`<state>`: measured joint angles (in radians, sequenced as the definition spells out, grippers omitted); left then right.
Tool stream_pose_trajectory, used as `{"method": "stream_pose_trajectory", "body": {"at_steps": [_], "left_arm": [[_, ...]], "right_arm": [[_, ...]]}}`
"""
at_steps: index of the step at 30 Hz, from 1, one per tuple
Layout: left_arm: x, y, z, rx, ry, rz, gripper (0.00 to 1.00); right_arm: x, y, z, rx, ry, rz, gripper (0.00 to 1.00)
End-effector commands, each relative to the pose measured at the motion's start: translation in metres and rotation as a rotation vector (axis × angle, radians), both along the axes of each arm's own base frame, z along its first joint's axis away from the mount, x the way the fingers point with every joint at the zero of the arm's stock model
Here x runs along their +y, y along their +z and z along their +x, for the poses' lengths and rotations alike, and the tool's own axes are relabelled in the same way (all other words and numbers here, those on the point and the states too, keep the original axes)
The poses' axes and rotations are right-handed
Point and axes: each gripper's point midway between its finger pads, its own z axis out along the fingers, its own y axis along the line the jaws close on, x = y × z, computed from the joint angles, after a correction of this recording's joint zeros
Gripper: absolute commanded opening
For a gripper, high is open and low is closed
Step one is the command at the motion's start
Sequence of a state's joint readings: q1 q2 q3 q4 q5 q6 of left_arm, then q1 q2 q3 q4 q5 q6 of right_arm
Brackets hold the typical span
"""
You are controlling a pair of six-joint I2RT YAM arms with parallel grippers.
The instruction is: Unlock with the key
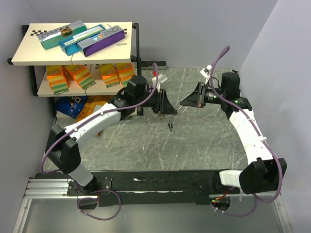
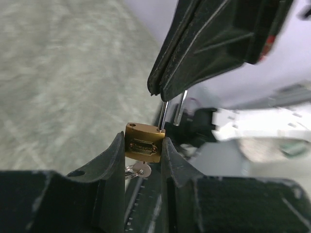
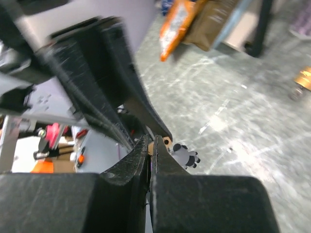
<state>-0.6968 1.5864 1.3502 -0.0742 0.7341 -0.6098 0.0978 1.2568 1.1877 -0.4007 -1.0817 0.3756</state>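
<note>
Left hand [image 2: 142, 141] clamps padlock [image 2: 144, 144], key [image 2: 138, 170] dangling below; right hand [image 2: 159, 92] pinched shut on shackle [image 2: 164, 115]. Grey marbled table [image 1: 204, 145] underneath, shelf [image 1: 73, 53] behind left hand.

padlock [image 2: 142, 141]: brass-coloured metal, smooth, slight gloss | shackle [image 2: 164, 115]: bright polished metal | key [image 2: 142, 169]: silvery metal, shiny | left end effector [image 2: 142, 145], right end effector [image 3: 148, 148]: black matt plastic, finely ribbed grain | bench [image 1: 204, 141]: grey marbled surface, smooth, faint sheen
</note>
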Motion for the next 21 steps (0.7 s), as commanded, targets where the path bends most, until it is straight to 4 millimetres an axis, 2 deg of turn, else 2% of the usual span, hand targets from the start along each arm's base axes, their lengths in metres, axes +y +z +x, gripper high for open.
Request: {"method": "stream_pose_trajectory", "body": {"at_steps": [1, 2, 3, 4, 5, 6, 7, 8, 15, 18, 19, 20, 21], "left_arm": [[-0.002, 0.001, 0.043, -0.145, 0.289, 0.168, 0.01], [-0.003, -0.002, 0.045, -0.159, 0.31, 0.199, 0.01], [-0.009, -0.01, 0.036, -0.159, 0.304, 0.244, 0.01], [-0.012, -0.006, 0.039, -0.182, 0.318, 0.256, 0.01], [-0.014, -0.014, 0.044, -0.187, 0.356, 0.298, 0.01], [-0.016, -0.022, 0.039, -0.178, 0.359, 0.34, 0.01], [-0.019, -0.017, 0.041, -0.183, 0.377, 0.342, 0.01], [-0.018, -0.024, 0.045, -0.183, 0.408, 0.372, 0.01], [-0.03, -0.043, 0.039, -0.092, 0.429, 0.394, 0.01], [-0.035, -0.064, 0.037, -0.03, 0.422, 0.417, 0.01], [-0.039, -0.078, 0.035, 0.006, 0.408, 0.434, 0.01], [-0.041, -0.086, 0.034, 0.026, 0.397, 0.448, 0.01], [-0.043, -0.092, 0.033, 0.043, 0.39, 0.457, 0.01]], "right_arm": [[-0.013, -0.019, 0.018, 0.019, -0.121, -0.146, 0.0], [-0.014, -0.021, 0.02, 0.027, -0.129, -0.153, 0.0], [-0.016, -0.024, 0.023, 0.034, -0.151, -0.168, 0.0], [-0.016, -0.026, 0.024, 0.046, -0.16, -0.17, 0.0], [-0.017, -0.029, 0.025, 0.061, -0.168, -0.177, 0.0], [-0.02, -0.032, 0.028, 0.07, -0.193, -0.194, 0.0], [-0.021, -0.035, 0.029, 0.084, -0.204, -0.202, 0.0], [-0.023, -0.041, 0.03, 0.104, -0.214, -0.213, 0.0], [-0.032, -0.081, 0.035, 0.173, -0.261, -0.28, 0.0], [-0.035, -0.104, 0.035, 0.189, -0.269, -0.307, 0.06], [-0.037, -0.109, 0.039, 0.17, -0.269, -0.315, 0.11], [-0.037, -0.124, 0.036, 0.201, -0.258, -0.32, 0.14], [-0.036, -0.13, 0.036, 0.206, -0.247, -0.32, 0.2]]}}
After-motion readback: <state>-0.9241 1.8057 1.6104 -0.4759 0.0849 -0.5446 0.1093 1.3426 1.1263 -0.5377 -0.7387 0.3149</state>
